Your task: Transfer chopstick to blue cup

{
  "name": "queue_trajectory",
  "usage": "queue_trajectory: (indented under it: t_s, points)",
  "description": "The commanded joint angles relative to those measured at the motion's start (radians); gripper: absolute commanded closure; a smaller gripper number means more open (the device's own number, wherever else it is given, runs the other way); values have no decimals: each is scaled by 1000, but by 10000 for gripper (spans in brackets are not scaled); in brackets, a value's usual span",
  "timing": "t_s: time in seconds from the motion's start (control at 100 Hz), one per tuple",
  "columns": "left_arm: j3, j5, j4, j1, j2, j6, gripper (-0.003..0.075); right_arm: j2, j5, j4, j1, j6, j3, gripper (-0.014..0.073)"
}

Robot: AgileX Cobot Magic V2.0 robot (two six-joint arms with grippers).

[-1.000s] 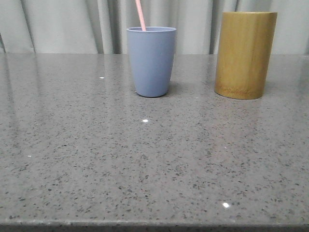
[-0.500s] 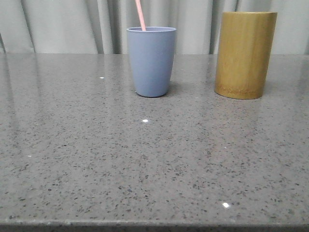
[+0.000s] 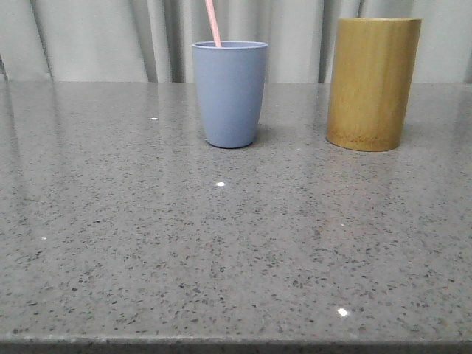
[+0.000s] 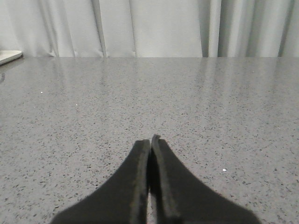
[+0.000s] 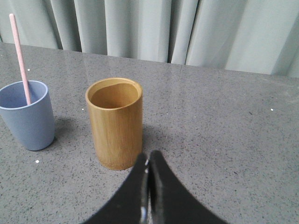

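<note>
A pink chopstick stands in the blue cup at the table's back centre, leaning left; its top runs out of the front view. Both also show in the right wrist view, the chopstick inside the cup. My right gripper is shut and empty, low over the table just in front of the bamboo holder, which looks empty. My left gripper is shut and empty over bare table. Neither gripper shows in the front view.
The tall yellow-brown bamboo holder stands right of the blue cup. Grey speckled tabletop with its front edge at the bottom of the front view. Curtains hang behind. A white object's edge shows at the far side in the left wrist view.
The front view shifts very slightly; the cups and chopstick stay where they were.
</note>
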Motion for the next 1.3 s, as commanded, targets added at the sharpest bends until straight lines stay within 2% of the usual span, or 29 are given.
queue_trajectory:
  t_s: [0.0, 0.24, 0.38, 0.62, 0.96, 1.01, 1.29]
  points:
    - [7, -79, -4, 1, -34, -9, 739, -11, -169, -13, -24, -1, 28, 690]
    - [7, -79, -4, 1, -34, -9, 739, -146, -503, -13, -109, -1, 278, 690]
    - [7, -79, -4, 1, -34, -9, 739, -233, -593, -13, -158, -1, 404, 690]
    - [7, -79, -4, 1, -34, -9, 739, -386, -594, -13, -221, -1, 563, 690]
    - [7, -79, -4, 1, -34, -9, 739, -540, -594, -13, -222, 13, 718, 690]
    - [7, -79, -4, 1, -34, -9, 739, -545, -555, -13, -222, 24, 715, 690]
    - [7, -79, -4, 1, -34, -9, 739, -544, -559, -13, -222, 24, 715, 690]
